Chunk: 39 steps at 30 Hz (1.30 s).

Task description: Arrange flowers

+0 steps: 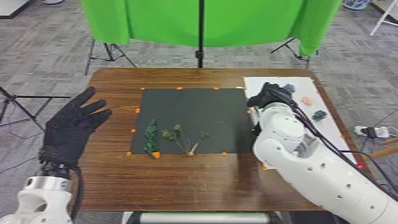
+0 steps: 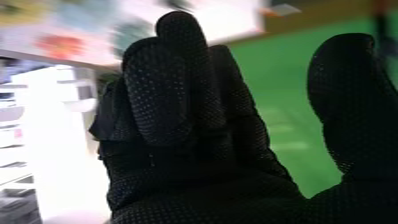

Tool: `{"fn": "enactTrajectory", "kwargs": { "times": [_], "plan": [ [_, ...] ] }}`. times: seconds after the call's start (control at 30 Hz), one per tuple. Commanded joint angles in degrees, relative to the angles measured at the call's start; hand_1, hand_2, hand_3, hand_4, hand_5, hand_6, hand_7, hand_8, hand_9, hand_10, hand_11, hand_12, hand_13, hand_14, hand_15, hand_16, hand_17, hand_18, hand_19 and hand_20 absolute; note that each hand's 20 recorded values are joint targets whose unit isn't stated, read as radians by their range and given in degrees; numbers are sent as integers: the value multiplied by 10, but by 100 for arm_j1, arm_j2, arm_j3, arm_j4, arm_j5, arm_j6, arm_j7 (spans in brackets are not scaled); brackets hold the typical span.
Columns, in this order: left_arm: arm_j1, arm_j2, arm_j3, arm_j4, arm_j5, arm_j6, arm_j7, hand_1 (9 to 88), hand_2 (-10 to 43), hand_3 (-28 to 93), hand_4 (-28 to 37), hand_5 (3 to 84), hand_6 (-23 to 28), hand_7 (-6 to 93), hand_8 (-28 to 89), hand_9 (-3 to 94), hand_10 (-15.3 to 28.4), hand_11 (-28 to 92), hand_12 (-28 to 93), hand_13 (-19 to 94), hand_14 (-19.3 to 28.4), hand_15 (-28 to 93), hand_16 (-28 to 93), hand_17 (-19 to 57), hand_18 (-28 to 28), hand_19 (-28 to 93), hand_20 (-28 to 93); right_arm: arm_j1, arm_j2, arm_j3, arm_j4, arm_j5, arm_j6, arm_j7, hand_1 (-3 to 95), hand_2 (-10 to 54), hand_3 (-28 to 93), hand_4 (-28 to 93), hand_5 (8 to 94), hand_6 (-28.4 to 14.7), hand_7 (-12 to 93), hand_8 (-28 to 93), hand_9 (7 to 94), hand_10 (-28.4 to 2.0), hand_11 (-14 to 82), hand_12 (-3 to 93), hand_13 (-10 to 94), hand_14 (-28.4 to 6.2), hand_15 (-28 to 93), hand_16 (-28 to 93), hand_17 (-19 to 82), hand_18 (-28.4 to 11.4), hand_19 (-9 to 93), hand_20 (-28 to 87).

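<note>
Right hand, fingers loosely extended and empty, hovers by the white sheet, probably to pick the pink flower on its right and join the leafy sprig at its left.

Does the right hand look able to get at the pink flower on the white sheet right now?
Probably yes. The right hand is over the white sheet, close beside the pink flower, and nothing seems to stand between them.

The black mat has room beyond obstructing sprigs.
</note>
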Motion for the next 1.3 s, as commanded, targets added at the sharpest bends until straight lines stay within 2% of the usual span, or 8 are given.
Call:
{"fn": "enactTrajectory", "kwargs": {
  "times": [0.03,0.53,0.73,0.8,0.93,1.03,1.13,1.3],
  "plan": [
    [46,45,64,82,-104,101,126,254,57,783,-220,356,82,134,-97,348,206,256,122,270,284,548,-82,-67,284,639,-65,61,21,119,455,279,-416,143,310,-71,730,-233,560,-112,107,-102,689,-213,336,153,678,-158,743,125,335,-284,932,280],
    [152,146,161,114,-205,200,336,250,57,782,-226,353,79,134,-97,346,205,256,123,269,284,546,-81,-68,284,634,-62,358,-98,-216,961,241,-911,-294,293,-75,715,-245,546,-109,106,-105,665,-218,355,152,659,-164,756,116,317,-284,926,280],
    [135,156,200,130,-222,203,376,251,57,782,-226,353,80,136,-97,347,207,256,122,269,284,548,-80,-68,284,634,-59,521,78,-870,1106,104,-882,-383,306,-88,714,-246,562,-80,121,-108,661,-210,374,157,661,-163,763,115,312,-284,917,291],
    [108,128,204,137,-214,183,341,252,57,782,-226,353,80,136,-98,347,207,256,122,270,284,547,-81,-67,284,634,-59,551,182,-1150,1148,-96,-854,-506,327,-94,719,-253,586,-68,136,-112,669,-202,401,160,668,-154,770,116,313,-284,912,299],
    [127,149,203,134,-228,203,389,252,58,780,-226,352,79,136,-98,347,207,256,122,269,284,548,-81,-68,284,633,-58,480,354,-1454,1144,-229,-517,-715,374,-95,742,-275,654,-37,177,-125,692,-170,472,176,688,-131,779,126,321,-284,915,307],
    [147,166,195,130,-245,221,401,252,59,781,-226,352,79,136,-98,347,206,257,122,270,284,548,-81,-68,284,633,-57,487,445,-1686,1178,-439,-273,-814,421,-95,737,-281,710,-20,206,-92,714,-147,501,186,707,-109,784,139,341,-263,928,318],
    [167,164,195,119,-240,228,405,253,59,780,-226,352,79,136,-98,347,207,257,122,270,284,548,-81,-67,284,633,-56,469,540,-1820,1137,-485,110,-831,538,-95,652,-282,824,-1,220,12,796,-106,442,275,743,-88,783,159,372,-243,932,341],
    [174,156,207,125,-233,201,410,253,60,781,-225,353,80,137,-98,347,207,257,122,270,284,548,-82,-68,284,633,-56,497,698,-1834,1049,-515,461,-858,572,-95,659,-283,886,1,199,44,861,-86,402,295,782,-74,771,173,393,-240,932,378]
  ]
}}
